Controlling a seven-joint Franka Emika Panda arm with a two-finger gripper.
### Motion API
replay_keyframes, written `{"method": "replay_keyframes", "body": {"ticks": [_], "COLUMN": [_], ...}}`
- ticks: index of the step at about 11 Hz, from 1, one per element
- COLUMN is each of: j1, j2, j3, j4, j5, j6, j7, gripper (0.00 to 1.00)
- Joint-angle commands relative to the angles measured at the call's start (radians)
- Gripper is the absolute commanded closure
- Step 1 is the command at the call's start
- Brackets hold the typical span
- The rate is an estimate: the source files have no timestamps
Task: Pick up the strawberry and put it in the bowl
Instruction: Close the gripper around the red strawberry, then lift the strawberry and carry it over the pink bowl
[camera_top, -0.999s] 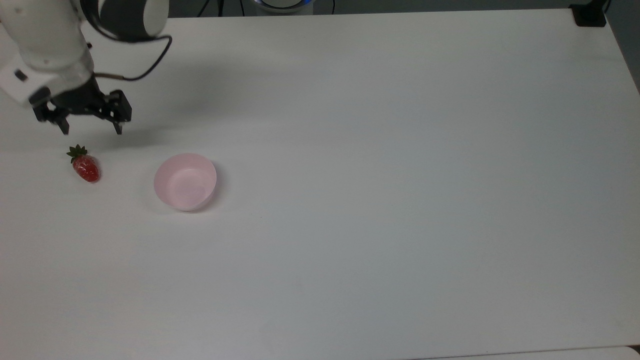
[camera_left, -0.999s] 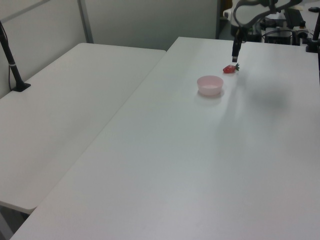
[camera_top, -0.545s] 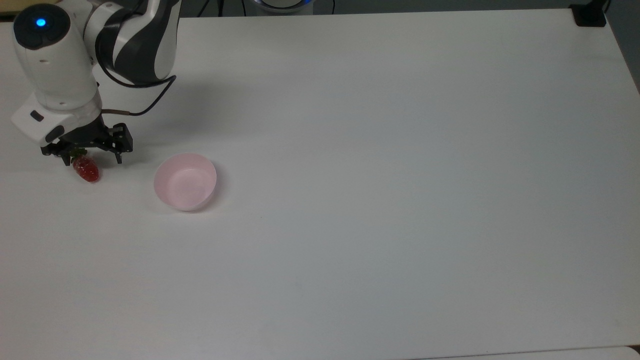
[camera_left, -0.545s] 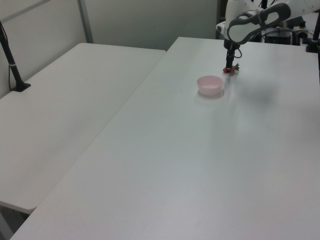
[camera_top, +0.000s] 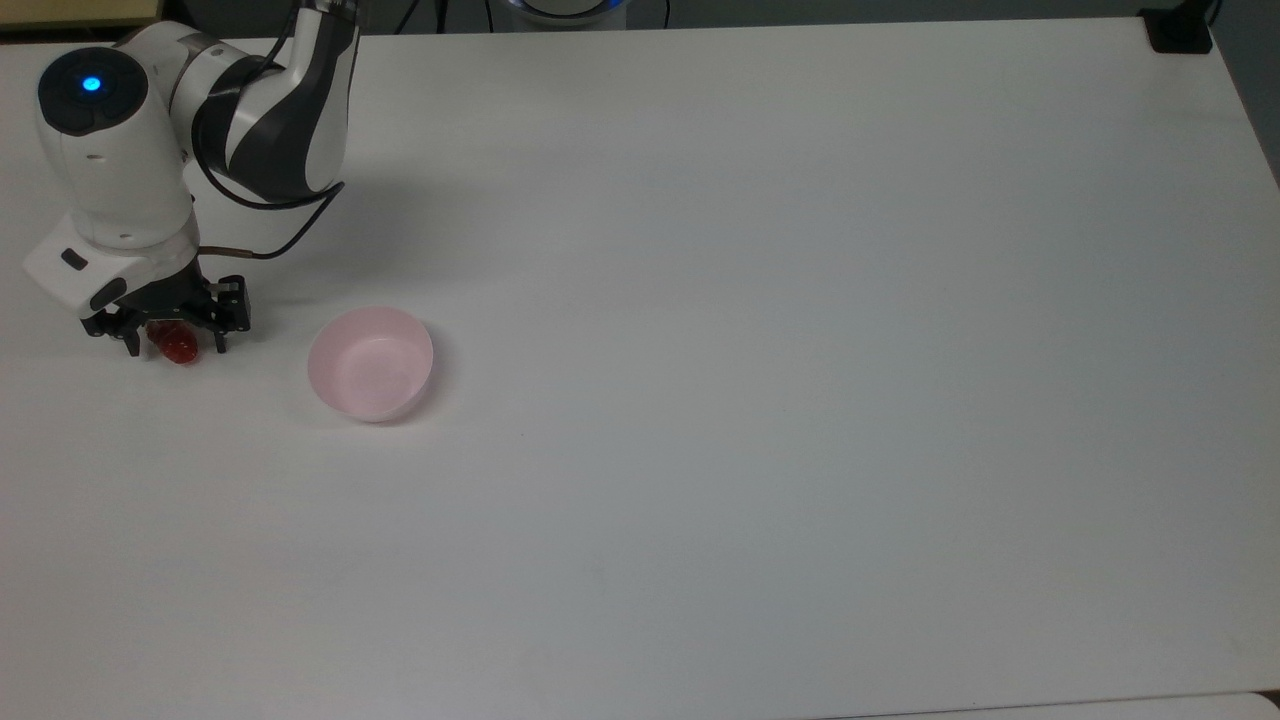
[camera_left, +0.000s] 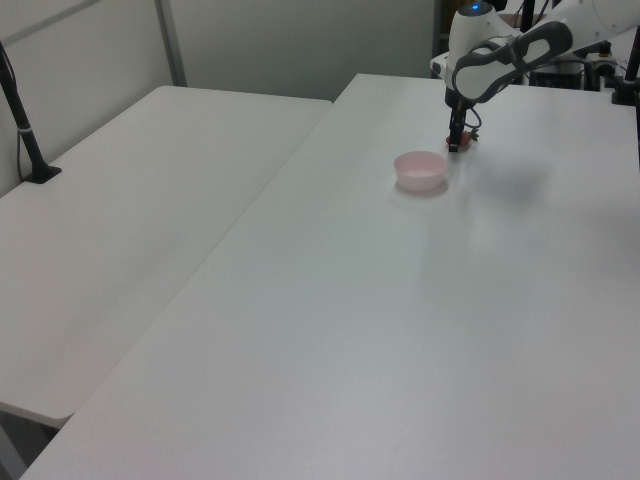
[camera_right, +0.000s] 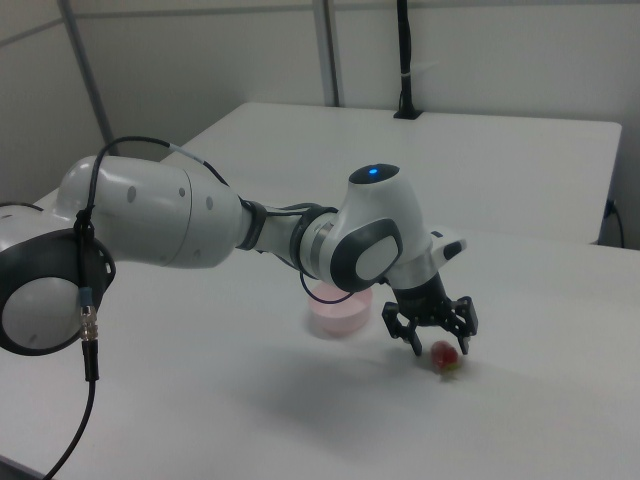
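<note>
The strawberry (camera_top: 178, 345), small, light, glossy and likely slippery, lies on the counter (camera_top: 760, 300) at nine o'clock from the bowl (camera_top: 370, 362), straddled by the spread, unclenched gripper (camera_top: 172, 343); take it across its red middle.

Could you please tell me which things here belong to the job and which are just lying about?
Job: strawberry, between the open gripper's fingers; pink bowl; white table under both.
Lying about: black clamp on the table's corner; neighbouring table; black post on it.

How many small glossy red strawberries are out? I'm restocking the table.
1. The small glossy red strawberry lies on the white table between the open gripper's fingers.
</note>
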Motion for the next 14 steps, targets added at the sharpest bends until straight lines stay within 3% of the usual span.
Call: {"method": "replay_keyframes", "body": {"ticks": [1, 3, 5, 9, 14], "j1": [-0.013, -0.015, -0.015, -0.013, -0.003], "j2": [0.003, -0.006, -0.016, -0.054, -0.158], "j3": [0.004, 0.004, 0.004, 0.012, 0.139], "j4": [0.012, 0.010, 0.010, 0.007, 0.009], "j5": [-0.007, -0.001, 0.002, 0.001, -0.001], "j6": [0.014, 0.011, 0.008, -0.003, -0.200], "j7": [-0.005, -0.005, -0.003, 0.018, 0.085], "gripper": [0.47, 0.68, 0.76, 0.76, 0.76]}}
